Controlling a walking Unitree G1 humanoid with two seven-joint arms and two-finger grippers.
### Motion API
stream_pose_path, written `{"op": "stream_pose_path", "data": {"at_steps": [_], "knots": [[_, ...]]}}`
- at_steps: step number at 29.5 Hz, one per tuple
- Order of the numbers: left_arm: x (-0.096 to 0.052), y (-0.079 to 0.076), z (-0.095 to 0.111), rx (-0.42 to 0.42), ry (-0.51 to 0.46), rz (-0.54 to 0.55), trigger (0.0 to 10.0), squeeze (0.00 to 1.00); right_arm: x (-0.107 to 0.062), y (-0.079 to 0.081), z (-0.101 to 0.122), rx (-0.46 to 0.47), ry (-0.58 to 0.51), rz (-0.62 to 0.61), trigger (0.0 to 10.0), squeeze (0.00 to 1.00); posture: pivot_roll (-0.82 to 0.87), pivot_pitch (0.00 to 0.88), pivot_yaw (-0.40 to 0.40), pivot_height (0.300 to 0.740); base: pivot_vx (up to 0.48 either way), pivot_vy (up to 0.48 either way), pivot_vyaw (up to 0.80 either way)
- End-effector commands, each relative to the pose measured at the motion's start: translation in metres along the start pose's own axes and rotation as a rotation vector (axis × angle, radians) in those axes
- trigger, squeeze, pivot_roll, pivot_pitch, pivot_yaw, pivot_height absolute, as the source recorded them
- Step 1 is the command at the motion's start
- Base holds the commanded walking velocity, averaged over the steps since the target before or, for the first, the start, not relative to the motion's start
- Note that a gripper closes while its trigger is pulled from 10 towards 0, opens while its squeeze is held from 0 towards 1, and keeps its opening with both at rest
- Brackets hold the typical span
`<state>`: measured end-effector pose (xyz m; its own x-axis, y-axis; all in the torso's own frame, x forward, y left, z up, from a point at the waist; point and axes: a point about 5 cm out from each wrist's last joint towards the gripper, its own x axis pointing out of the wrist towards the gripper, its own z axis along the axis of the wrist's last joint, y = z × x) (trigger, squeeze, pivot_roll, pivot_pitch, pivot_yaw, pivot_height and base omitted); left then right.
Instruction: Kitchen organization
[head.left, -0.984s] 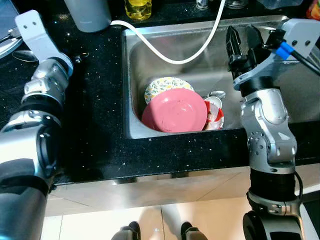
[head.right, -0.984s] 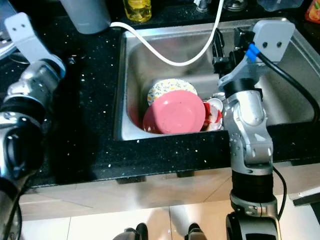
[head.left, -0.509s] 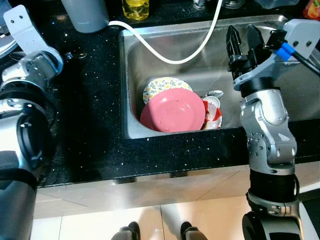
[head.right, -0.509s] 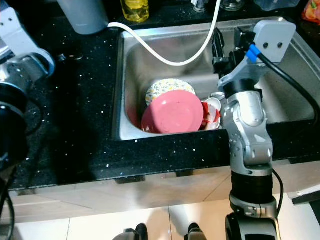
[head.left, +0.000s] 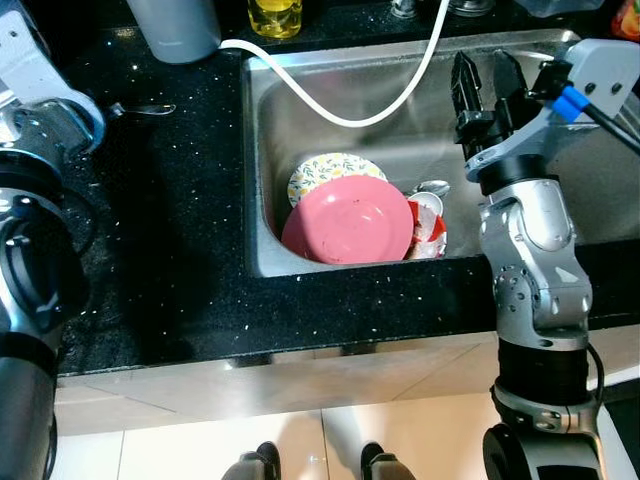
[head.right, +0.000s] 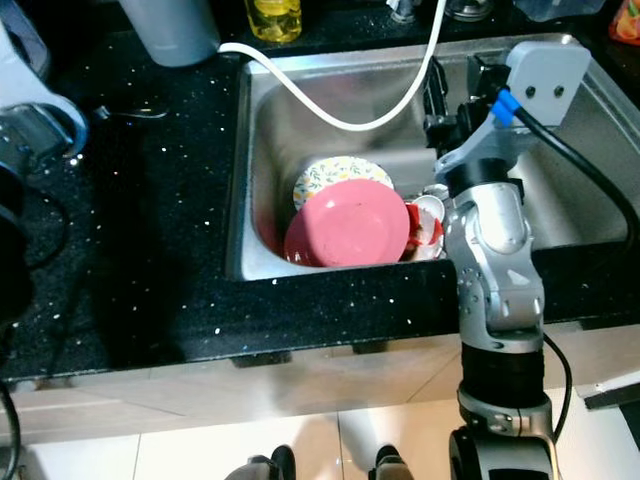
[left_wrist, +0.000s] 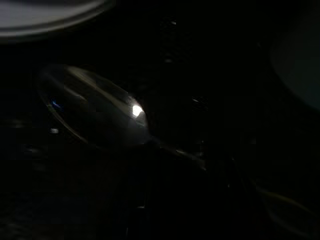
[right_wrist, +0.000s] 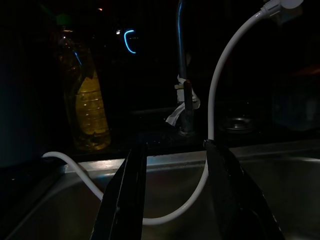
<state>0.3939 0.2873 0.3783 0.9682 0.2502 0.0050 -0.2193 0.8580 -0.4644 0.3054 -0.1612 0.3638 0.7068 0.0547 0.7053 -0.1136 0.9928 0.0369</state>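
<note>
On the black speckled worktop a steel sink was sunk, and its near left corner held the dishes. The right arm rose beside them, its claw hanging over the middle of the basin with the two black fingers spread apart and nothing between them. A white hose looped from the back rim down into the basin and up again towards the tap. In the corner a pink plate leaned on top of a flower-patterned plate, with a red and white cup touching its right edge. A grey jug stood at the back of the worktop, left of the sink, and a bottle of yellow liquid stood just beside it, behind the sink's rim. The left arm reached over the far left of the worktop, and whether its claw was open I could not tell. A spoon lay there, dim in the wrist view, apparently the same spoon seen lying near the jug.
</note>
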Motion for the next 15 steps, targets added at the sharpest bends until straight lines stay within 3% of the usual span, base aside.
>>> {"op": "stream_pose_path", "data": {"at_steps": [1, 5, 6, 7, 8, 12, 13, 14, 15], "knots": [[-0.004, 0.013, 0.012, -0.018, -0.014, 0.034, 10.0, 0.00, -0.003, 0.002, 0.003, 0.002, -0.021, 0.009, 10.0, 0.00, -0.06, 0.346, 0.099, 0.740, 0.000, 0.000, 0.00], [-0.001, -0.009, 0.001, 0.139, 0.021, -0.112, 10.0, 0.00, -0.003, 0.002, 0.003, 0.000, -0.021, 0.006, 10.0, 0.00, -0.06, 0.345, 0.100, 0.740, 0.000, 0.000, 0.00], [-0.001, -0.011, 0.003, 0.201, -0.013, -0.097, 10.0, 0.00, -0.003, 0.002, 0.003, 0.000, -0.021, 0.006, 10.0, 0.00, -0.06, 0.345, 0.100, 0.740, 0.000, 0.000, 0.00], [-0.001, -0.011, 0.003, 0.201, -0.013, -0.097, 10.0, 0.00, -0.003, 0.002, 0.003, 0.000, -0.021, 0.006, 10.0, 0.00, -0.06, 0.345, 0.100, 0.740, 0.000, 0.000, 0.00], [-0.001, -0.012, 0.009, 0.292, -0.087, -0.059, 10.0, 0.00, -0.003, 0.001, 0.003, 0.000, -0.021, 0.005, 10.0, 0.00, -0.07, 0.347, 0.099, 0.740, 0.000, 0.000, 0.00], [-0.002, -0.013, 0.016, 0.257, -0.148, -0.038, 10.0, 0.00, -0.002, 0.001, 0.003, 0.000, -0.020, 0.004, 10.0, 0.00, -0.07, 0.348, 0.097, 0.740, 0.000, 0.000, 0.00], [-0.002, -0.010, 0.016, 0.196, -0.146, -0.022, 10.0, 0.00, -0.002, 0.001, 0.003, 0.000, -0.020, 0.004, 10.0, 0.00, -0.07, 0.347, 0.096, 0.740, 0.000, 0.000, 0.00], [-0.001, -0.002, 0.013, 0.074, -0.133, 0.017, 10.0, 1.00, -0.002, 0.001, 0.003, 0.000, -0.020, 0.006, 10.0, 0.00, -0.07, 0.347, 0.097, 0.740, 0.000, 0.000, 0.00], [-0.001, -0.002, 0.013, 0.074, -0.133, 0.017, 10.0, 1.00, -0.002, 0.001, 0.003, 0.000, -0.020, 0.006, 10.0, 0.00, -0.07, 0.347, 0.097, 0.740, 0.000, 0.000, 0.00]]}}
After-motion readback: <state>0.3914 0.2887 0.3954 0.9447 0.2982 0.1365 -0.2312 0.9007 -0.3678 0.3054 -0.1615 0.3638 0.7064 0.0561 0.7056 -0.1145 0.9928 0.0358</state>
